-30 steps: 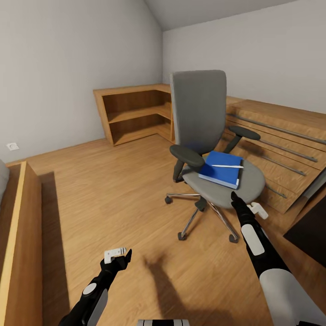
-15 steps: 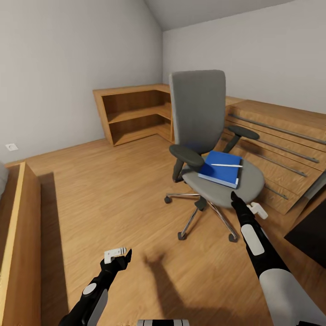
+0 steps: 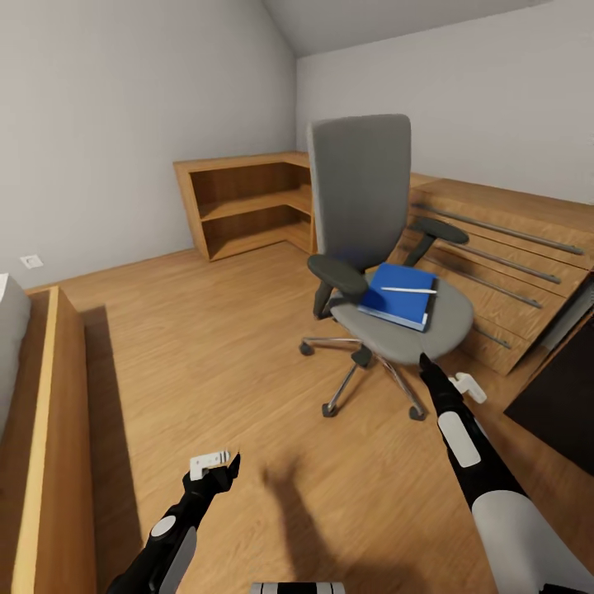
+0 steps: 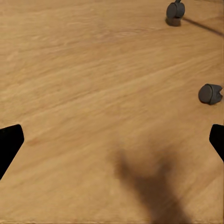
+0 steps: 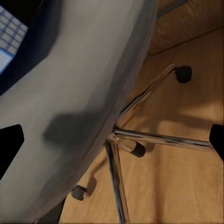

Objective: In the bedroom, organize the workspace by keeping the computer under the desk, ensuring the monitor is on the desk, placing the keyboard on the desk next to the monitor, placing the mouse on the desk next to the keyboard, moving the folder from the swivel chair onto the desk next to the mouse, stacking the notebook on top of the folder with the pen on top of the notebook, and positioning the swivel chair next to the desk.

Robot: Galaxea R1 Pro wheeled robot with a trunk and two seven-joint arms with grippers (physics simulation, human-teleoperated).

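Reaching for the blue folder [image 3: 402, 296] on the swivel chair [image 3: 373, 247].
Right gripper [image 3: 445, 381] and left gripper [image 3: 216, 465], fingers wide, empty; next: clear the pen [image 3: 407, 289], grasp.

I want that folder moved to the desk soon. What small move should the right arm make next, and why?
Probably reach the right gripper up and forward over the seat edge toward the folder. It hangs open just short of the swivel chair, with the pen lying on the folder.

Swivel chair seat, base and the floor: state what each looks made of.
Grey swivel chair seat: matte upholstery, likely fabric; no shine. Five-star chair base: polished chrome-like metal, showing bright reflections. Black casters: probably plastic. Light brown floor: wood planks or laminate, grain visible.
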